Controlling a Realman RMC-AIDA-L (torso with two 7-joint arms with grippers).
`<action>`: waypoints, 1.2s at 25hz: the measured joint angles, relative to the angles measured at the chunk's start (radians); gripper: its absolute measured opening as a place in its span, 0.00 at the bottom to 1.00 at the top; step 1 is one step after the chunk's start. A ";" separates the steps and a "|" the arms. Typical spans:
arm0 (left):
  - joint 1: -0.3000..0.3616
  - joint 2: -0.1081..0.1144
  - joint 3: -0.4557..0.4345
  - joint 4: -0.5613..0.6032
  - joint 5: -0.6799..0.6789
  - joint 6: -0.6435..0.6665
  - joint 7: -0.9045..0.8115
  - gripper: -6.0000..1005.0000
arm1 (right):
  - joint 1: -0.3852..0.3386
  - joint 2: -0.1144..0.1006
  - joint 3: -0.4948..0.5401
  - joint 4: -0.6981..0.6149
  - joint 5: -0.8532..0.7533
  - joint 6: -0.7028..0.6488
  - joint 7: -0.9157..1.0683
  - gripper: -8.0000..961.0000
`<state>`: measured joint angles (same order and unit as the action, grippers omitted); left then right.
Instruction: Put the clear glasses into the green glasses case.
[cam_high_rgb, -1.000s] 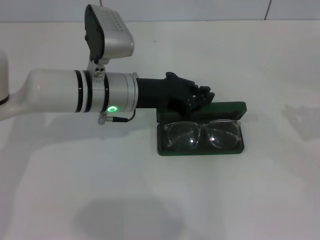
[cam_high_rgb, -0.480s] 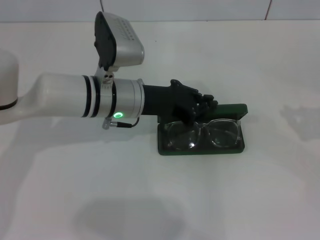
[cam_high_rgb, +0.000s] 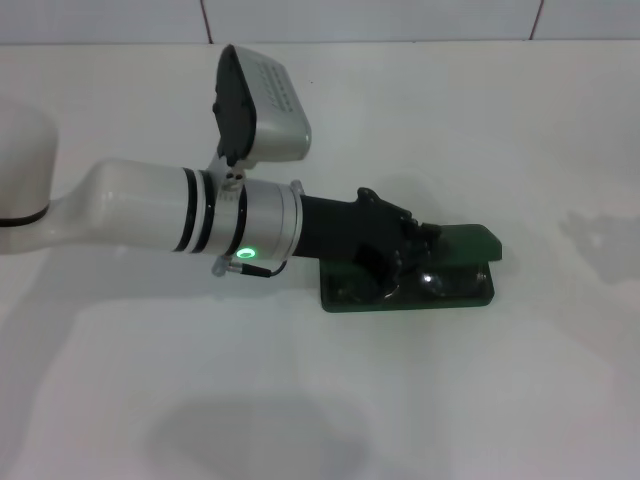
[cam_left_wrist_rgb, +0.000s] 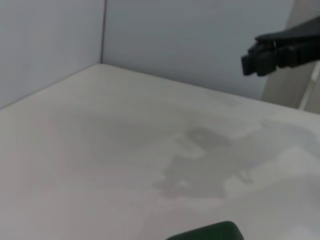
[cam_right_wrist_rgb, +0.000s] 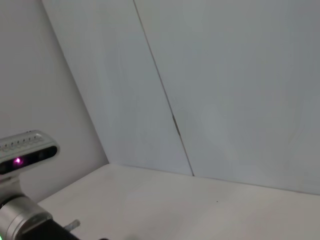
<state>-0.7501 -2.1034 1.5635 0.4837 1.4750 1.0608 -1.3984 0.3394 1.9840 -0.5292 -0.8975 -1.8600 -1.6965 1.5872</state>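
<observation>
On the head view, the thing nearest to you is the bare white table (cam_high_rgb: 300, 400), with only a soft grey shadow on it. A little farther, right of the middle, you find the green glasses case (cam_high_rgb: 470, 290), lying flat with its long side across the view. Its lid (cam_high_rgb: 470, 240) is tilted low over the base, so the case is partly closed but not fully. Inside the base you can see only a part of the clear glasses (cam_high_rgb: 440, 283), as pale glints under the lid; the rest is hidden by the gripper.

The left gripper (cam_high_rgb: 405, 250) comes in from your left side, at the end of the long white forearm with a green light on its cuff. It is right over the left half of the case and it seems to touch the lid or the edge of it. Whether its fingers are spread or pressed together, you cannot tell from here, because they are dark on the dark case.

On the left wrist view, a corner of the case shows at the edge, and one black fingertip (cam_left_wrist_rgb: 280, 50) is above the table.

The right gripper shows at the upper right of the left wrist view.
</observation>
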 joint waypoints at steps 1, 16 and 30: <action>0.001 0.000 0.009 0.003 0.000 0.000 0.001 0.15 | 0.000 -0.001 0.000 0.003 0.001 0.000 0.000 0.14; 0.061 -0.001 0.106 0.078 -0.053 0.015 0.013 0.16 | 0.008 -0.008 0.000 0.020 0.003 0.002 -0.008 0.18; 0.116 0.003 0.150 0.116 -0.095 0.031 0.020 0.17 | 0.005 -0.006 0.000 0.020 0.005 -0.007 -0.009 0.22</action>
<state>-0.6344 -2.1003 1.7131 0.5994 1.3800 1.0914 -1.3788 0.3440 1.9776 -0.5292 -0.8774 -1.8555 -1.7033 1.5784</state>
